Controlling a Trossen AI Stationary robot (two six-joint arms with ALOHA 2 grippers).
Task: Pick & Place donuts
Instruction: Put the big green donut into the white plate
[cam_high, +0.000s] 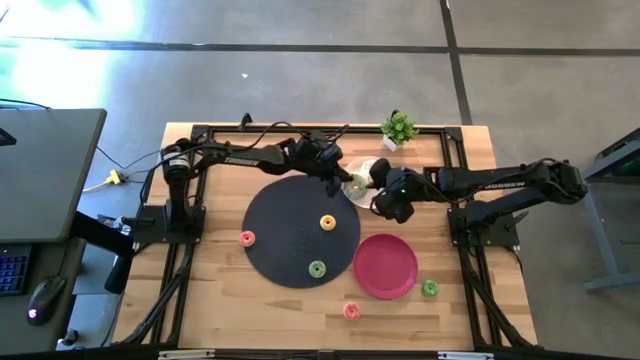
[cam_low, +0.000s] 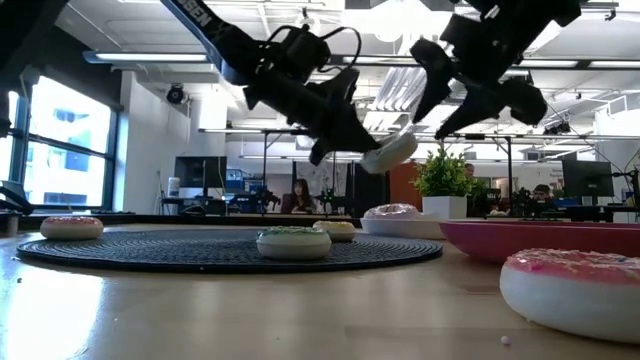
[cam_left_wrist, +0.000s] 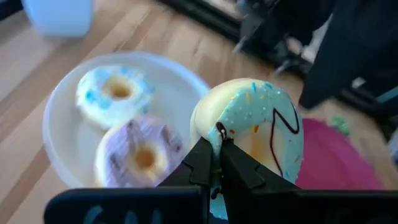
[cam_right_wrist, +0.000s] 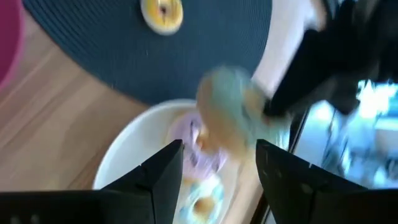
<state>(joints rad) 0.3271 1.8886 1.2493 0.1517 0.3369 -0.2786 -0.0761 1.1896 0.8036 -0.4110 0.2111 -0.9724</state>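
My left gripper (cam_high: 343, 180) (cam_left_wrist: 219, 146) is shut on a pale green donut (cam_left_wrist: 255, 127) with coloured sprinkles, above the white plate (cam_high: 364, 168) near the table's far edge. Two more donuts lie on that plate, a blue-white one (cam_left_wrist: 115, 93) and a lavender one (cam_left_wrist: 140, 155). My right gripper (cam_high: 384, 200) (cam_right_wrist: 217, 165) hangs open over the right part of the plate and touches nothing. A yellow donut (cam_high: 327, 222) and a green one (cam_high: 317, 268) lie on the black mat (cam_high: 290, 240). A pink one (cam_high: 247, 238) lies at the mat's left edge. My left gripper pinches the pale green donut's rim (cam_left_wrist: 214, 121) between its two fingertips, coming slanting down from the table's left. The donut (cam_low: 390, 150) is lifted clear above the white plate and is tilted on edge, beyond the fingertips.
A red plate (cam_high: 385, 265) sits right of the mat, with a green donut (cam_high: 429, 288) to its right and a pink donut (cam_high: 351, 311) toward the near edge. A small potted plant (cam_high: 398, 128) stands at the far edge. Bare wood shows at the near left.
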